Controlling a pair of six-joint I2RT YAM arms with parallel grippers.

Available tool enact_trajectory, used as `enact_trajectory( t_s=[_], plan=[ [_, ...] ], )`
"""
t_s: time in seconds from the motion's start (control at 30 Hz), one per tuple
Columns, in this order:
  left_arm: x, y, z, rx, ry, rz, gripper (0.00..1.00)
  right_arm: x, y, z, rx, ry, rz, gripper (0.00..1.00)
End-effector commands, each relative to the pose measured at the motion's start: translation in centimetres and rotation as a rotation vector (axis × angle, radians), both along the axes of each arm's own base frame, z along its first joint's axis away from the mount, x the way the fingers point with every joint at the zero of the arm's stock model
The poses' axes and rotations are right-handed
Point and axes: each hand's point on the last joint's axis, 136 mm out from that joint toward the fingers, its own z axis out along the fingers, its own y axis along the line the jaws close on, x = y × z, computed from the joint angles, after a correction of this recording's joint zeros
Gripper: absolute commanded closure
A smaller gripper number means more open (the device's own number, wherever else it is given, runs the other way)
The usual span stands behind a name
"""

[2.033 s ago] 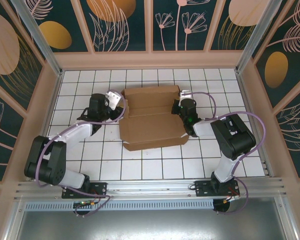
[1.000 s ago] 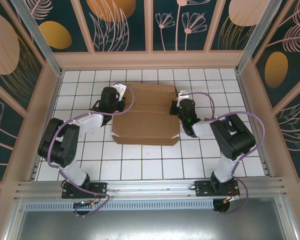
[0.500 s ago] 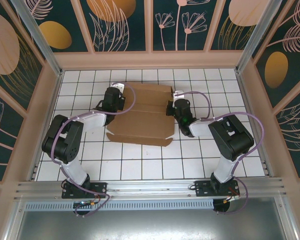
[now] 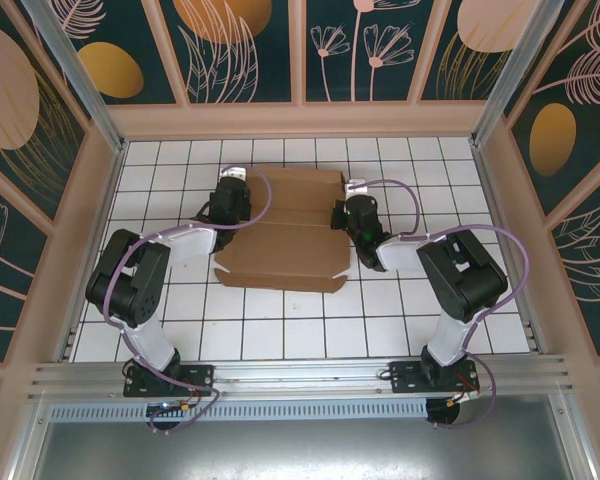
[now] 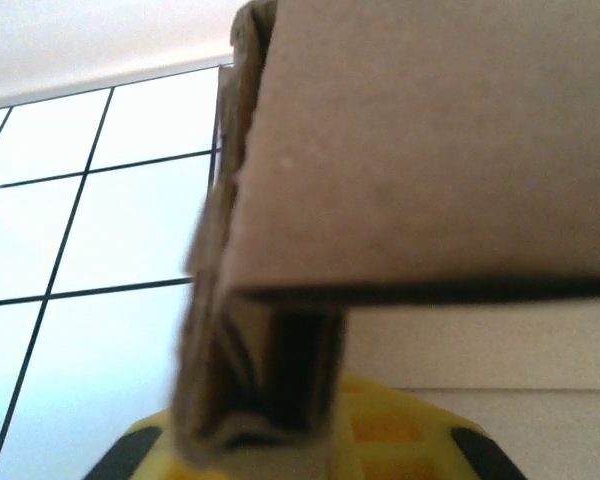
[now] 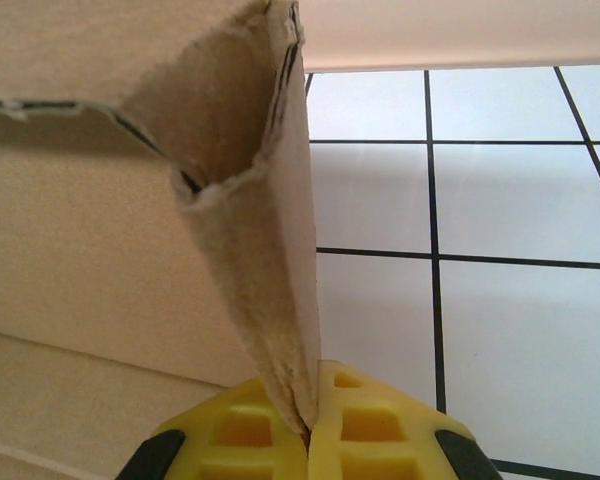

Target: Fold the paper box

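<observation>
The paper box [image 4: 285,235] lies partly folded on the far middle of the white tiled bench [image 4: 280,320], with a wide brown panel facing up. We find 2 grippers engaged, 1 at each end. The left gripper [image 5: 275,445] is clamped on the doubled cardboard wall at the box's left end, which stands between its yellow pads [image 5: 390,430]. The right gripper [image 6: 310,425] is closed tight on the upright wall at the right end, pinching its edge.

Both arms pair black joint housings with white link shells, and lilac cables [image 4: 268,200] loop out behind each claw. The black left claw [image 4: 238,200] and black right claw [image 4: 342,213] end in yellow waffle-grid rubber pads [image 6: 240,437].
</observation>
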Motion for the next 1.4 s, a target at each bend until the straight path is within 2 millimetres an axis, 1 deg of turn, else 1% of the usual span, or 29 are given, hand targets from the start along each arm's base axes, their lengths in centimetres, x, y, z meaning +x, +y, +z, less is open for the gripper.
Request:
enact_trajectory(
  t_s=[0.0, 0.07, 0.1, 0.23, 0.33, 0.43, 0.5, 0.53, 0.63, 0.8, 0.87, 0.93, 1.03, 1.13, 1.17, 1.23, 1.27, 1.33, 1.37],
  plan=[
    [-0.7, 0.6, -0.3, -0.122, 0.034, 0.065, 0.73, -1.6, -3.0, -4.7, -0.078, 0.133, -0.087, 1.0],
    [-1.4, 0.6, -0.5, -0.186, 0.045, 0.096, 0.67, -1.7, -3.4, -4.6, -0.08, 0.127, -0.101, 1.0],
    [-1.9, 0.6, 0.2, -0.235, 0.034, 0.103, 0.64, -1.7, -3.5, -4.6, -0.079, 0.126, -0.1, 1.0],
    [-3.9, 0.5, 1.5, -0.367, 0.009, 0.108, 0.5, -1.7, -3.5, -4.3, -0.083, 0.118, -0.096, 1.0],
    [-5.1, 0.7, 2.7, -0.419, -0.013, 0.106, 0.42, -1.7, -3.6, -3.8, -0.081, 0.102, -0.103, 0.97],
    [-6.3, 0.9, 4.2, -0.456, -0.045, 0.089, 0.37, -1.7, -3.6, -3.4, -0.074, 0.09, -0.106, 0.95],
    [-7.0, 1.0, 4.8, -0.474, -0.064, 0.076, 0.29, -1.8, -3.5, -3.0, -0.069, 0.081, -0.104, 0.94],
    [-7.2, 1.0, 4.8, -0.474, -0.065, 0.072, 0.27, -1.8, -3.4, -2.9, -0.068, 0.074, -0.101, 0.93],
    [-7.5, 0.8, 4.4, -0.464, -0.053, 0.052, 0.27, -1.9, -3.3, -2.2, -0.06, 0.055, -0.093, 0.92],
    [-7.1, -1.3, 2.4, -0.499, 0.022, -0.026, 0.27, -2.1, -2.8, -1.7, -0.042, 0.045, -0.072, 0.89],
    [-7.0, -1.7, 1.8, -0.509, 0.037, -0.036, 0.27, -2.2, -2.6, -1.3, -0.027, 0.032, -0.061, 0.88],
    [-6.8, -1.8, 1.6, -0.515, 0.033, -0.038, 0.28, -2.3, -2.5, -1.4, -0.027, 0.037, -0.053, 0.86],
    [-7.1, -2.1, 2.8, -0.547, 0.006, -0.066, 0.3, -2.4, -2.6, -1.5, -0.031, 0.043, -0.054, 0.84],
    [-8.2, -2.0, 5.1, -0.577, -0.065, -0.104, 0.29, -2.4, -2.8, -1.4, -0.031, 0.035, -0.065, 0.81],
    [-8.7, -1.8, 5.8, -0.579, -0.095, -0.119, 0.28, -2.4, -2.8, -1.2, -0.028, 0.029, -0.064, 0.78],
    [-9.4, -1.3, 6.7, -0.577, -0.132, -0.124, 0.27, -2.4, -2.5, -0.9, -0.02, 0.023, -0.049, 0.72],
    [-9.7, -1.0, 7.0, -0.573, -0.143, -0.119, 0.27, -2.3, -2.3, -0.6, -0.011, 0.017, -0.041, 0.68],
    [-10.2, -1.0, 8.3, -0.585, -0.177, -0.141, 0.27, -2.6, -1.9, -0.1, 0.015, 0.001, -0.015, 0.58],
    [-10.4, -1.0, 9.2, -0.594, -0.202, -0.151, 0.27, -2.8, -1.8, 0.2, 0.029, -0.01, -0.002, 0.53]
  ],
)
